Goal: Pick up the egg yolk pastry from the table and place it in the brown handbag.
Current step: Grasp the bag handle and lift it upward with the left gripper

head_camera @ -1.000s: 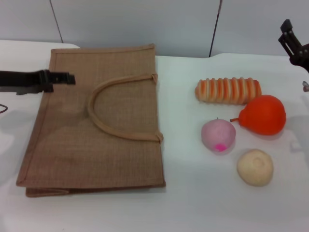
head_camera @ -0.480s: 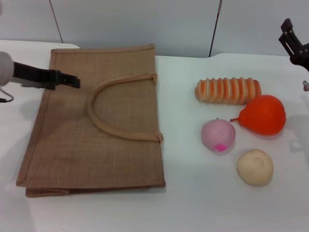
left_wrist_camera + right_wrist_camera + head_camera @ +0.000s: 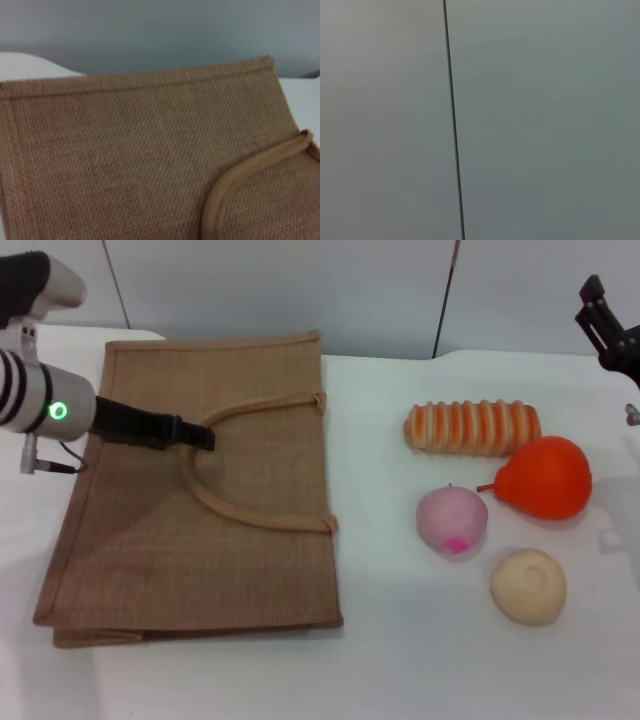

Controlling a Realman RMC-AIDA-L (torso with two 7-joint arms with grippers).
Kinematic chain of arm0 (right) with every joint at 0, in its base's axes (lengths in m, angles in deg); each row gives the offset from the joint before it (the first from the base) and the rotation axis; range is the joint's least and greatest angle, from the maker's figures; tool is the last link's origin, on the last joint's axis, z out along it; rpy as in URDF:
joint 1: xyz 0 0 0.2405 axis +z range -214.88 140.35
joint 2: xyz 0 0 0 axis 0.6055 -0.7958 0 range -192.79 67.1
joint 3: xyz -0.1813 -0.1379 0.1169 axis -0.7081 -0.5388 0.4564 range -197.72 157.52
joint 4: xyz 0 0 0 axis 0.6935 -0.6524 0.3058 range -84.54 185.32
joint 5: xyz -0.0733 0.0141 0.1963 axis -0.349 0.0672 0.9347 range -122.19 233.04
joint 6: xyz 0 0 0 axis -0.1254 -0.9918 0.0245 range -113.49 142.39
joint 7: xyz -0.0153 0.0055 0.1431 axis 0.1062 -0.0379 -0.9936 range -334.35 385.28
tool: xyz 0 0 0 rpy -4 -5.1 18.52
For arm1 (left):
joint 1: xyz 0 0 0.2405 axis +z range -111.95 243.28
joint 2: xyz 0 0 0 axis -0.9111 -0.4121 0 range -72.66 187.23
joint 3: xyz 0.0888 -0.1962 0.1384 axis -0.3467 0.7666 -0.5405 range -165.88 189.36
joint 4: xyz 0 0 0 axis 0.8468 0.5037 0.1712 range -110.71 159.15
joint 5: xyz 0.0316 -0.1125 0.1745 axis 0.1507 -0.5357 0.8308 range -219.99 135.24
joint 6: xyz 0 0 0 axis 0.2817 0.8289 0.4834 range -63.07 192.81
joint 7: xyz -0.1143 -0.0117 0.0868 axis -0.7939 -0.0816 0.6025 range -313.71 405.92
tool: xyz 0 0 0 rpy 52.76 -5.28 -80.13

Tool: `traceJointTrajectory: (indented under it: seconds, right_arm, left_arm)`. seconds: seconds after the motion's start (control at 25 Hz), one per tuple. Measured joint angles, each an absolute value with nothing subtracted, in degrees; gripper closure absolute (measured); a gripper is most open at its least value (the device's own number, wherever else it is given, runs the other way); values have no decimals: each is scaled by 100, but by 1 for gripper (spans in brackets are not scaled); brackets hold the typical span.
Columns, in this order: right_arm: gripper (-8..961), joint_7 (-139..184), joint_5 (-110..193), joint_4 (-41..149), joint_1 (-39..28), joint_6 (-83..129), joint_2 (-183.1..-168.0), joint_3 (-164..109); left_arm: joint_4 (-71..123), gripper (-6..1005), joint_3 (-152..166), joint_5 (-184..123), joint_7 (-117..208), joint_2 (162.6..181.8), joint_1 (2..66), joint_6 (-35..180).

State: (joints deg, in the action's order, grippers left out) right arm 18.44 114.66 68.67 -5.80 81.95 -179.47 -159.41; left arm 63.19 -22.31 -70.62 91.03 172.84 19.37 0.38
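White table (image 3: 400, 660) all around, plain grey wall behind. Nearest the robot is the egg yolk pastry (image 3: 528, 586), sitting untouched at the front right, just beside the pink ball (image 3: 452, 519). Behind those are the orange pear-shaped thing (image 3: 545, 477) and the striped bread roll (image 3: 472, 427).

Over on the left the brown handbag (image 3: 150, 540) lies flat. What's changed: a second ago the left gripper (image 3: 195, 436) was out by the bag's left edge, and now it has slid in over the bag, with its tip right at the handle loop (image 3: 240, 512). Honestly can't tell if the fingers are apart or pinched.

The right gripper (image 3: 600, 325) is parked up at the far right with its fingers apparently spread and nothing in them.

My guess is lefty's going for the handle to open the bag before the pastry gets picked.
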Motion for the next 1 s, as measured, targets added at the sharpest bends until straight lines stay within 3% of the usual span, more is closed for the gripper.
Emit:
traceJointTrajectory:
  seconds: [0.44,0.84,1.0]
  right_arm:
    - [71,1844,11466,6869,-562,8173,-17947,-15936]
    - [72,1844,11466,6885,-562,8190,-17947,-15935]
    - [72,1844,11466,6886,-562,8193,-17947,-15943]
  left_arm:
    - [5930,157,-2482,-7090,9158,17321,1800,451]
    - [5838,316,-2483,-7030,8841,17271,1749,434]
    - [5835,464,-2494,-6895,8639,17244,1741,413]
